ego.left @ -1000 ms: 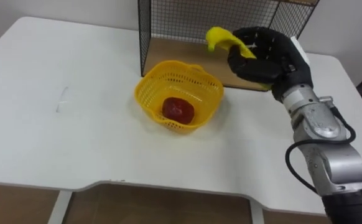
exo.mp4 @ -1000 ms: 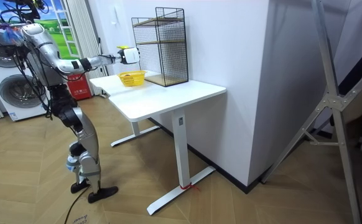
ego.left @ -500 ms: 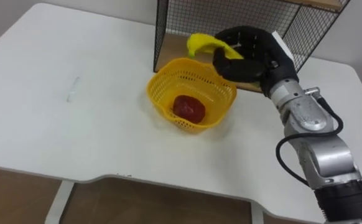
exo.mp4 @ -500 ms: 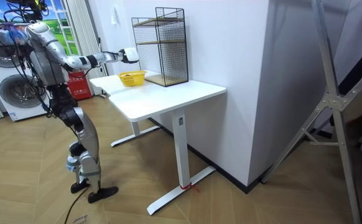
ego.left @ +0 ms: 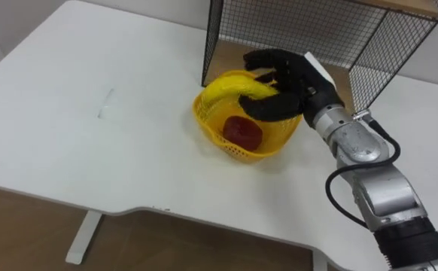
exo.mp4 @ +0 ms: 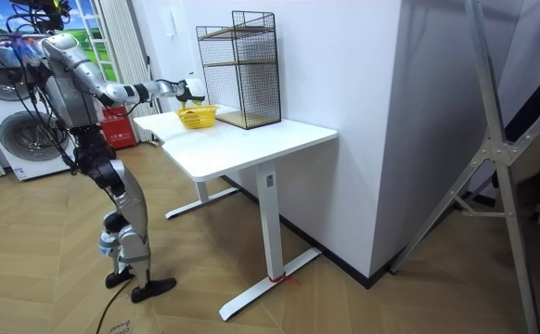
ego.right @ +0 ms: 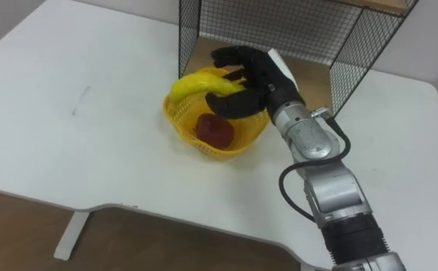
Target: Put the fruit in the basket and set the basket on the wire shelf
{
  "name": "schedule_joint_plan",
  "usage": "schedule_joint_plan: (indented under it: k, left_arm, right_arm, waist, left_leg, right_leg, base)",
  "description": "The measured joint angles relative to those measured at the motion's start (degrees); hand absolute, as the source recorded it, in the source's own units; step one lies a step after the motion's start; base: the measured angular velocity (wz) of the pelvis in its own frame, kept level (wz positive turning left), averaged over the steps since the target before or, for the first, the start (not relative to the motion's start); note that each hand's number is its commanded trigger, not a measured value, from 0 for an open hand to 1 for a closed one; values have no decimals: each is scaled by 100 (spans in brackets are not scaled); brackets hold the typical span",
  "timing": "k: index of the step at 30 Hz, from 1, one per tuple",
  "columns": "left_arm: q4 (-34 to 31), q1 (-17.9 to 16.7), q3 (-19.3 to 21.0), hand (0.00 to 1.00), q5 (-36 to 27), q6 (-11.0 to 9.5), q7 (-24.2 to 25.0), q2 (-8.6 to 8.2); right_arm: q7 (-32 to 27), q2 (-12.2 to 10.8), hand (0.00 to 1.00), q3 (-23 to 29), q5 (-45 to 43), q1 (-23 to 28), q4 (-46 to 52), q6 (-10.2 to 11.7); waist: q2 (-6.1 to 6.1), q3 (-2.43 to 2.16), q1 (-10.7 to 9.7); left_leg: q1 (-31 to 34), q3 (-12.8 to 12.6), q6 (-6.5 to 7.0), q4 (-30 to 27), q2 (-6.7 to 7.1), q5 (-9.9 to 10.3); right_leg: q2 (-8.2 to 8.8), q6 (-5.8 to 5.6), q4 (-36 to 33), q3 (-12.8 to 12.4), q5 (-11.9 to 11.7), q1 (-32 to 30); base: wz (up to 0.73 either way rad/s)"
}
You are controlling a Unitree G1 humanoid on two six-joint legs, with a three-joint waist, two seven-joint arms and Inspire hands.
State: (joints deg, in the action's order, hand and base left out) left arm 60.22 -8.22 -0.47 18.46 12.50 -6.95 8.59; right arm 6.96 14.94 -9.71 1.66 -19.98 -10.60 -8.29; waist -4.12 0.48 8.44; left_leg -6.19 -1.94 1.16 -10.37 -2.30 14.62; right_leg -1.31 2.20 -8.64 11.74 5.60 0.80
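A yellow plastic basket (ego.left: 234, 143) (ego.right: 193, 141) (exo.mp4: 196, 117) sits on the white table (ego.left: 91, 165) just in front of the black wire shelf (ego.left: 332, 34) (ego.right: 302, 30) (exo.mp4: 242, 65). A red fruit (ego.left: 243, 132) (ego.right: 214, 130) lies inside the basket. My right hand (ego.left: 283, 83) (ego.right: 249, 79) hovers over the basket's rim, its black fingers curled round a yellow banana (ego.left: 230, 90) (ego.right: 196, 83) that lies across the basket's top.
The shelf's wooden floor (ego.left: 332, 75) lies open behind the basket, with a mesh side wall at its right. The table's front edge (ego.left: 151, 214) runs close below. In the room view I stand at the table's end, with washing machines (exo.mp4: 15, 121) behind me.
My right hand has carried the banana down and to my left, from in front of the shelf to the top of the basket. The camera has shifted too.
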Motion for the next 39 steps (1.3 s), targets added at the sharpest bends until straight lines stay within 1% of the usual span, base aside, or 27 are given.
schedule_joint_plan:
  k: [1,2,3,6,14,17,20,23,25,26,29,31,33,35,36,37,39]
  left_arm:
    - [0,-3,8,0,0,1,5,-1]
    - [0,-7,19,0,0,3,16,-2]
    - [-3,-6,15,0,-3,4,18,-4]
    - [-17,-6,5,0,-4,2,15,-6]
    - [-14,-29,-39,0,-11,3,15,1]
    - [-1,-28,-151,0,-136,1,8,6]
    - [-1,-16,-215,0,-220,-14,4,10]
    - [6,-36,-218,0,-300,-51,-12,32]
    - [7,-36,-217,0,-328,-66,-16,43]
    - [28,-38,-209,0,-325,-108,-22,55]
    - [120,-92,-199,0,-325,-179,-50,91]
    - [173,-159,-190,0,-333,-237,-152,99]
    - [169,-305,26,0,-491,-314,-178,106]
    - [168,-410,167,0,-709,-316,-267,102]
    - [169,-500,250,0,-866,-315,-315,103]
    - [170,-541,272,0,-955,-314,-353,103]
    - [215,-596,542,0,-1539,-327,-494,96]
  right_arm:
    - [13,0,0,-3,0,1,-3,-1]
    - [20,0,0,-14,-4,2,-7,-8]
    - [22,0,0,-22,5,1,-14,-9]
    - [33,0,0,-25,7,2,-202,-9]
    - [151,14,0,-31,2,8,-444,-56]
    - [150,14,0,-32,115,14,-450,-55]
    - [134,15,0,-35,273,26,-450,-55]
    - [114,19,0,-33,330,41,-450,-54]
    - [28,42,0,-32,421,41,-450,-53]
    - [-57,50,0,-30,494,41,-450,-51]
    - [-285,52,0,-11,532,41,-448,-34]
    - [-402,53,0,28,657,42,-424,4]
    - [-520,58,0,256,868,104,-290,18]
    - [-681,74,0,487,1030,282,-10,39]
    - [-792,74,0,566,1171,368,85,113]
    - [-832,75,0,608,1251,409,110,140]
    - [-1047,112,0,843,1435,595,129,149]
  waist:
    - [13,-16,-1]
    - [42,-49,-3]
    - [73,-72,-9]
    - [110,-88,-20]
    - [104,-79,-38]
    - [103,-73,-48]
    - [99,-40,-53]
    - [81,-32,-83]
    - [66,-24,-89]
    - [51,-18,-89]
    - [29,-17,-113]
    - [34,-15,-180]
    - [35,-15,-257]
    - [43,-20,-277]
    - [62,-25,-337]
    - [74,-32,-359]
    - [102,-53,-398]
  left_leg:
    - [0,0,0,0,1,0]
    - [-2,0,0,0,3,0]
    - [-5,1,0,-4,3,0]
    - [-27,5,0,-10,3,0]
    - [-29,3,-1,51,13,1]
    - [-40,22,-3,56,5,0]
    - [-40,34,-4,55,4,-2]
    - [-42,42,-4,63,1,-2]
    - [-43,45,-4,66,1,-2]
    - [-46,44,-4,68,0,-2]
    - [-46,35,-4,68,-3,-2]
    - [-48,34,-4,65,-7,-2]
    - [-40,36,-4,64,-2,-2]
    - [-40,36,-4,68,-3,-1]
    - [-42,40,-4,67,-2,-1]
    - [-42,44,-4,65,-2,-1]
    - [-47,64,-4,53,2,-1]
  right_leg:
    - [-1,0,-1,0,0,0]
    - [-3,1,-2,0,-1,2]
    - [-4,1,-3,7,-1,8]
    - [-1,1,-8,11,-1,31]
    - [-43,4,-12,13,-2,24]
    - [-57,4,0,10,-2,27]
    - [-58,3,10,-5,-2,26]
    - [-57,2,16,-6,-1,29]
    - [-58,2,16,-8,-1,29]
    - [-60,1,16,-16,-1,29]
    - [-65,1,17,-52,0,29]
    - [-60,1,18,-57,0,29]
    - [-60,0,29,-57,0,26]
    - [-64,0,44,-56,0,37]
    - [-66,0,44,-48,0,43]
    - [-65,1,43,-44,0,44]
    - [-28,1,43,-32,0,55]
  base:
    - [0]
    - [0]
    - [0]
    - [0]
    - [0]
    - [0]
    - [0]
    - [0]
    - [0]
    - [0]
    - [0]
    - [0]
    - [0]
    - [0]
    - [0]
    - [0]
    - [0]
